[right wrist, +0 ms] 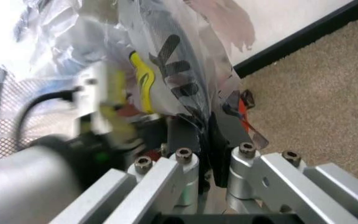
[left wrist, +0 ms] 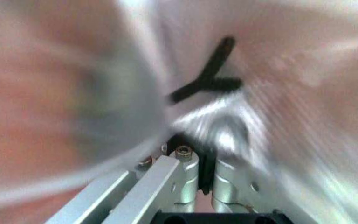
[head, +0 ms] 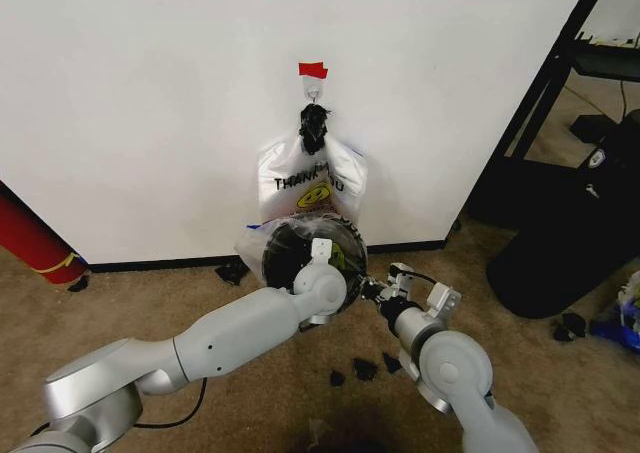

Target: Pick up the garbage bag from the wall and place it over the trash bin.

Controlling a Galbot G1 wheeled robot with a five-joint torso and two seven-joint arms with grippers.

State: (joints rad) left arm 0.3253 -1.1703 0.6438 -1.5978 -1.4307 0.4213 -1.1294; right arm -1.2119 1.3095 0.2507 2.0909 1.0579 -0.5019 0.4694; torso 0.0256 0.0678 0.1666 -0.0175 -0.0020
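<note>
Both grippers, left gripper [left wrist: 205, 175] and right gripper [right wrist: 209, 161], jaws pinched on garbage bag [head: 300, 235] at trash bin [head: 283, 256] rim. Mid-draping step; next probably stretching film over rim.

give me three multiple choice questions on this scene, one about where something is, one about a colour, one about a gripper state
1. Where does the trash bin stand?
A. on the carpet against the wall, below the hook
B. on the dark shelf at the right
C. out in the middle of the carpet, far from the wall

2. What colour is the tape strip above the hook?
A. blue
B. red
C. green

3. How are the left gripper fingers?
A. spread wide with nothing near them
B. closed on the garbage bag plastic
C. clamped on the hook

Answers:
1 A, the head view shows the bin at the foot of the wall, under the hanging bag.
2 B, the strip on the wall is red.
3 B, the left wrist view shows the fingers pressed together with plastic pinched between them. The right gripper likewise is shut on bag plastic.
</note>
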